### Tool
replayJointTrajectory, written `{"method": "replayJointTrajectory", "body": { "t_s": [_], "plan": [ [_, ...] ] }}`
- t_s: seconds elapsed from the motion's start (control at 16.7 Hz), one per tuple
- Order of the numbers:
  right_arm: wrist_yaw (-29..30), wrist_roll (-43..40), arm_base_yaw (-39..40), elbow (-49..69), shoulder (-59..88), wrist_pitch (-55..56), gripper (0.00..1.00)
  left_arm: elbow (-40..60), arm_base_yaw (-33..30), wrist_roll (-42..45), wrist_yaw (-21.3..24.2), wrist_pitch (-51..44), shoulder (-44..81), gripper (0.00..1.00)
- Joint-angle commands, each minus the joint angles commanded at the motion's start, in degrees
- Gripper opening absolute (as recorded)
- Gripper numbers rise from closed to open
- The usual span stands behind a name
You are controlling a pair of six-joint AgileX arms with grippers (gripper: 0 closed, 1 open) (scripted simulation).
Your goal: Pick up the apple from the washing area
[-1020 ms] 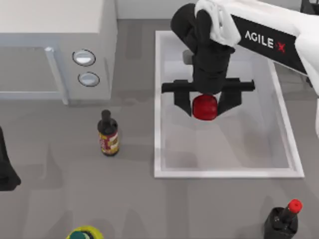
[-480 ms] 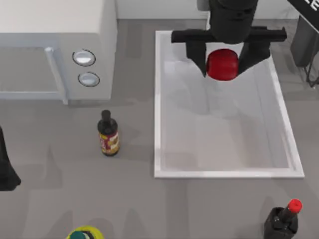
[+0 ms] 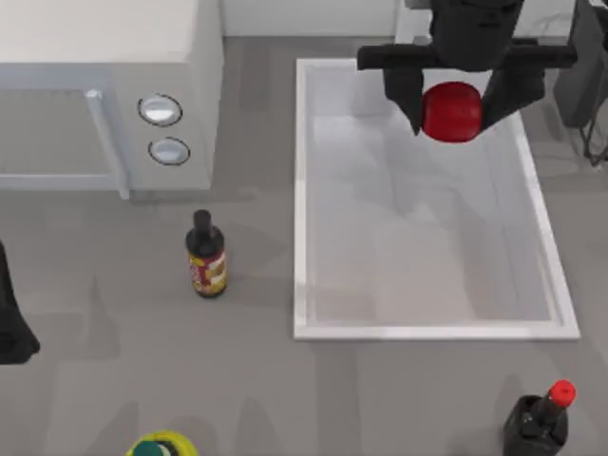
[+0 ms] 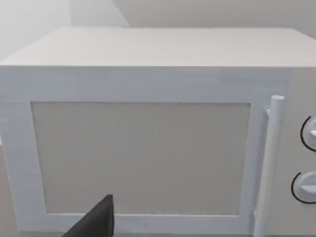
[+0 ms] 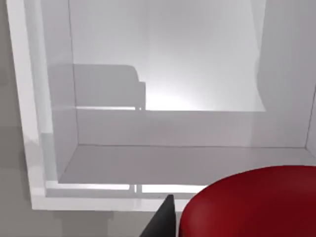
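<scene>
Apple point(image 3: 451, 111) held aloft over the far end of the washing area point(image 3: 302, 199), as seen from above: the right gripper point(image 3: 454, 104) has its two dark fingers clenched on either side of the red fruit, which hangs above the white basin near its back rim. The right arm reaches in from the top edge of the picture. To the left of the basin stands a white microwave point(image 3: 104, 57) with two round knobs; in front of it, a dark bottle with a yellow and red label point(image 3: 205, 256) is upright on the grey table point(image 3: 114, 361). Near the table's front right corner sits a dark bottle with a red cap point(image 3: 538, 418), and a yellow-green round object point(image 3: 163, 445) shows at the front edge. The left arm point(image 3: 11, 323) rests parked at the table's left edge.

Left wrist camera: the microwave point(image 4: 148, 133) faces the lens, door and handle in front. A dark fingertip of the left gripper point(image 4: 96, 221) juts in at the frame's edge; whether its jaws are apart or together cannot be told.

Right wrist camera: the apple point(image 5: 252, 205) bulks red and close beside one dark finger point(image 5: 163, 222), with the basin point(image 5: 29, 148) below it, rim and inner wall visible.
</scene>
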Motion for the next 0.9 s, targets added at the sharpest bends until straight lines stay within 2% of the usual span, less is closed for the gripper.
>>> {"method": "replayJointTrajectory", "body": {
  "t_s": [0.54,0.72,0.9],
  "plan": [
    [-1.10,-22.38,-22.57,-32.55,-17.72,11.17,0.00,0.00,0.00,0.00,0.00,0.00,0.00,1.00],
    [-1.35,-27.48,-27.71,-38.34,-21.57,13.58,0.00,0.00,0.00,0.00,0.00,0.00,0.00,1.00],
    [-1.39,-28.30,-28.53,-39.18,-22.17,13.95,0.00,0.00,0.00,0.00,0.00,0.00,0.00,1.00]
  ]
}}
